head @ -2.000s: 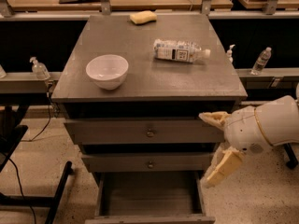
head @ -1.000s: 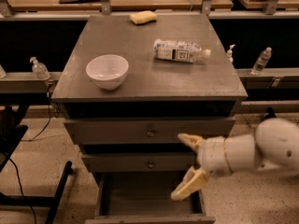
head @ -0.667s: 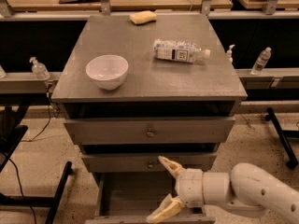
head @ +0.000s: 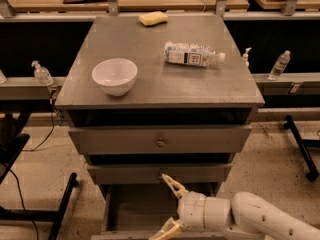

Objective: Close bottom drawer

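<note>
The bottom drawer (head: 135, 206) is pulled out at the foot of the grey cabinet, its shallow box open to view and its front panel cut off by the lower frame edge. My gripper (head: 169, 205) hovers over the drawer's right front part, open, with one tan finger (head: 172, 184) pointing up toward the middle drawer and the other finger (head: 167, 229) low near the drawer's front edge. Nothing is between the fingers. The white arm runs off to the lower right.
On the cabinet top (head: 150, 49) stand a white bowl (head: 114, 76), a lying water bottle (head: 192, 54) and a yellow sponge (head: 153, 18). The top drawer (head: 160, 141) and middle drawer (head: 160, 174) sit above. Black stand legs flank the cabinet at left (head: 62, 204) and right (head: 300, 146).
The arm has swung from the cabinet's right side down and leftward, ending low over the open bottom drawer. The drawer itself has not moved.
</note>
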`<action>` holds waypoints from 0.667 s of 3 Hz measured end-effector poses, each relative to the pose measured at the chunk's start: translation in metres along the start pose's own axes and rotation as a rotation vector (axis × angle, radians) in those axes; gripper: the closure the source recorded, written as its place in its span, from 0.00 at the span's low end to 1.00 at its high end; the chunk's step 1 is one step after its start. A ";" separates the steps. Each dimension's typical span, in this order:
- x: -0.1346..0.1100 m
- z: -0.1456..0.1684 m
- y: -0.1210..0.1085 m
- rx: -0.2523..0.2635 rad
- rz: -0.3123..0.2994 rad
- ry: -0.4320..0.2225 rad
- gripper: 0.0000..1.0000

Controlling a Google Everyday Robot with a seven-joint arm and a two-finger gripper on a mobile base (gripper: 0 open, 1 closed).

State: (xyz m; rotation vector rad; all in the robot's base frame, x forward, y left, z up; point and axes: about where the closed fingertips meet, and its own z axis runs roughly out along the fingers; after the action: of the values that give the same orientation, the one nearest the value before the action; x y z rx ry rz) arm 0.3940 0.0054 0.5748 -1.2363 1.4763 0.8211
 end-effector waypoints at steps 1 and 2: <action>0.039 -0.001 -0.009 -0.006 -0.082 0.173 0.00; 0.091 -0.035 -0.014 -0.040 -0.340 0.375 0.00</action>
State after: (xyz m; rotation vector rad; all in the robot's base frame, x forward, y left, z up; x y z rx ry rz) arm 0.4005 -0.0565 0.4985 -1.6818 1.4828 0.4054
